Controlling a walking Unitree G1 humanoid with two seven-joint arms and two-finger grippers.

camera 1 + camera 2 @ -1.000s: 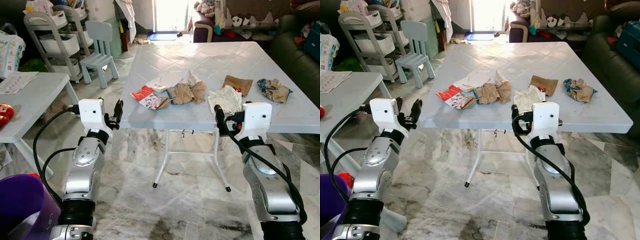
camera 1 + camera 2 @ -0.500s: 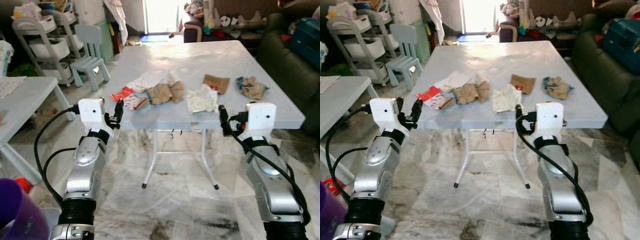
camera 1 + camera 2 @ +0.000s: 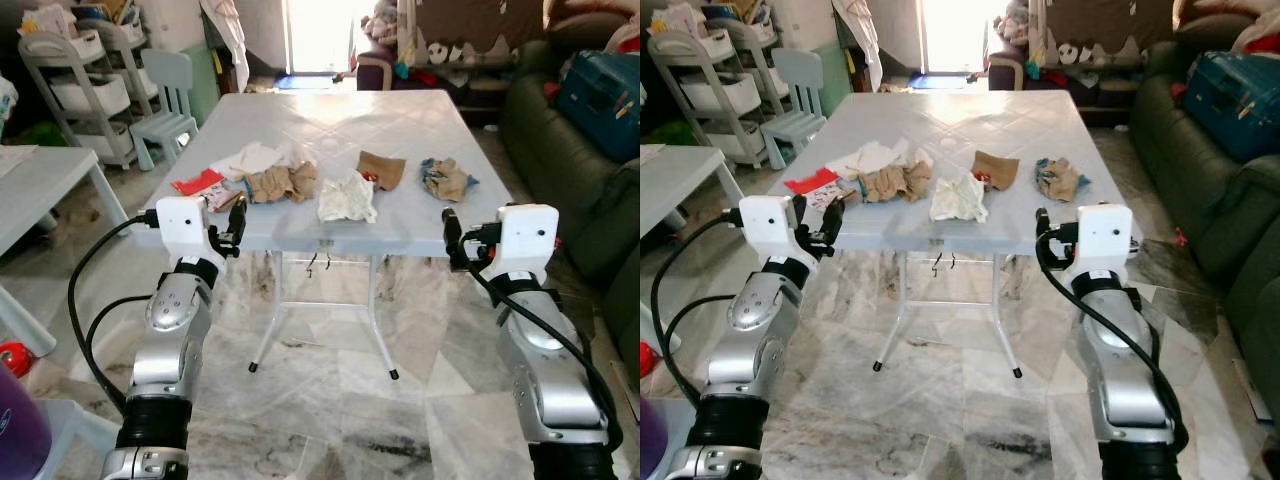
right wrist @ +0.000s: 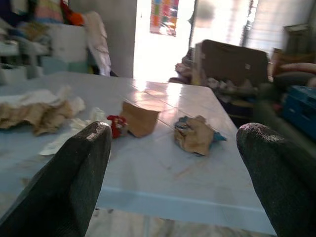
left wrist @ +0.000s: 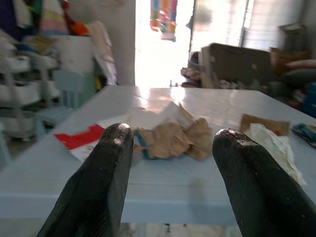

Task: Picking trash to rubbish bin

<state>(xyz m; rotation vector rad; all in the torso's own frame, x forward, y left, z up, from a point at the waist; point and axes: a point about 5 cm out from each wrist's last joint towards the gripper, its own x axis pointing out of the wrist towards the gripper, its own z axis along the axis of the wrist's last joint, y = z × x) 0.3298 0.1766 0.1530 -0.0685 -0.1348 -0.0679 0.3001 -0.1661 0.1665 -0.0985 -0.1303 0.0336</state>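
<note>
Several pieces of trash lie on the pale blue table [image 3: 330, 115]: a red and white wrapper [image 3: 198, 185], white paper [image 3: 255, 158], crumpled brown paper [image 3: 283, 183], a white tissue [image 3: 347, 197], a flat brown scrap [image 3: 382, 168] and a brown and blue wad [image 3: 447, 179]. My left gripper [image 3: 235, 218] is raised in front of the table's near left corner, open and holding nothing [image 5: 173, 143]. Off the near right corner my right gripper [image 3: 452, 235] is held up, open too [image 4: 175, 138]. A purple bin [image 3: 15, 430] stands at my lower left.
A dark green sofa [image 3: 590, 180] with a blue bag [image 3: 600, 90] runs along the right. A second pale table [image 3: 40, 190], a small chair [image 3: 165, 85] and a shelf cart [image 3: 75, 70] are at the left. Marble floor [image 3: 330, 400] lies between me and the table.
The whole picture has shifted: the table now looks smaller and farther off, and more of the sofa shows at right. Both arms keep their pose; the trash lies as before.
</note>
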